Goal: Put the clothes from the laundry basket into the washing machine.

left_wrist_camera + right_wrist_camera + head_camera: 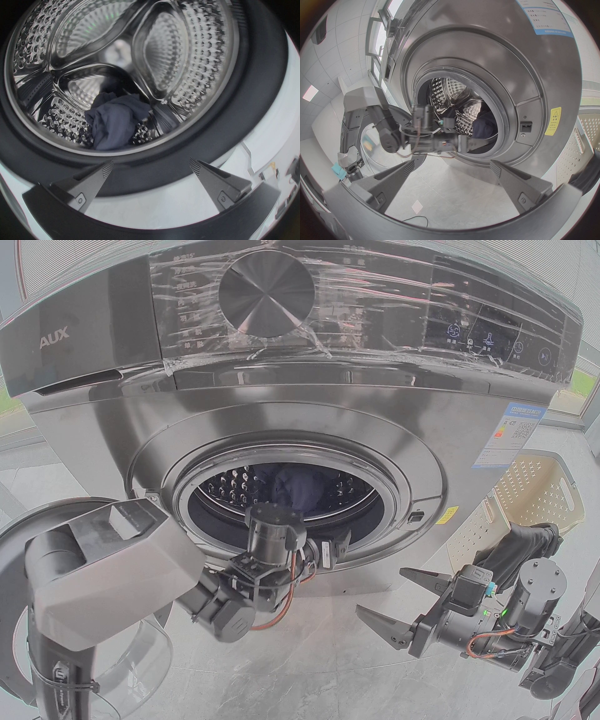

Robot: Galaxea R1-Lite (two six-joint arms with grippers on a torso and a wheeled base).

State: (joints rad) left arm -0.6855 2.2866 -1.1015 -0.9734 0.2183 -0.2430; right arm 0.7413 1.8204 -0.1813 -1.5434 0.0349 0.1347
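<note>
Hanging wide open and empty, the right gripper [381, 590] is nearer the basket [544, 480]. A dark garment [522, 546] droops lengthwise over the rim, just behind its wrist. The left gripper [151, 164], spread and empty too, faces the drum [187, 62], where a crumpled navy cloth [115, 122], perhaps a shirt, lies.

The silver-grey front-loading washing machine [400, 427] has a brushed, glossy metal-look shell, with wrinkled clear film [350, 321] over its dark control panel. Its perforated steel drum [162, 47] is mirror-bright, ringed by a matt dark grey rubber seal [250, 93]. Inside lies a crumpled dark blue cloth garment [112, 122], soft and dull. The cream perforated plastic laundry basket [537, 490] is smooth, with black cloth [519, 546] draped over its edge. The pale grey floor tiles [325, 646] shine.
</note>
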